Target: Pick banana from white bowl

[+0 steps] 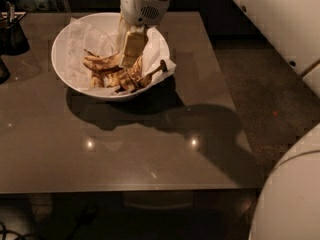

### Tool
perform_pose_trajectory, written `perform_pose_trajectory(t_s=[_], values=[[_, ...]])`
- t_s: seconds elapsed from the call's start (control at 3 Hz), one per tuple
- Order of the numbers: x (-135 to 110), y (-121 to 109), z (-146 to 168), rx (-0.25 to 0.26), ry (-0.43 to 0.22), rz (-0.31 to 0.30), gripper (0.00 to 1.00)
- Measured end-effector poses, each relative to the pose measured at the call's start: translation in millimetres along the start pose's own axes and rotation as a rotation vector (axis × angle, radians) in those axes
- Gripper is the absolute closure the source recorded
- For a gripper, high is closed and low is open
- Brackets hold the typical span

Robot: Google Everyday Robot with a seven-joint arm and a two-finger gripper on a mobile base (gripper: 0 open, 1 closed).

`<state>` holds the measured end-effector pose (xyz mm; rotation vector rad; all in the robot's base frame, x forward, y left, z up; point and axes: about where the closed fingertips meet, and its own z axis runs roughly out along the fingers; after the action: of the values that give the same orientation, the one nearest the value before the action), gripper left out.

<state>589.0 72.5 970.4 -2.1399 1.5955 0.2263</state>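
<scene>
Reaching into one glossy round bowl (61, 59), far left on smooth table (150, 149): gripper (130, 58), grip state cannot be told. One long, curved, brown-mottled banana (101, 63) lies on crinkled paper (82, 36), beside stubby pieces (126, 80).

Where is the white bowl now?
In the camera view, the white bowl sits far left on the table, beside a dark container; the gripper reaches into it.
</scene>
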Motion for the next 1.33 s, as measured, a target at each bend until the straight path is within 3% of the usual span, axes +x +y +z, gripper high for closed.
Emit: perform_pose_trajectory(t_s=[0.33,0.67,1.33], values=[[-17.5,9.6,-14.6,0.013,-0.054,-0.014,1.00],[-17.7,9.5,-14.5,0.013,-0.054,-0.014,1.00],[-44.6,47.5,-26.9,0.057,-0.240,0.015,1.00]])
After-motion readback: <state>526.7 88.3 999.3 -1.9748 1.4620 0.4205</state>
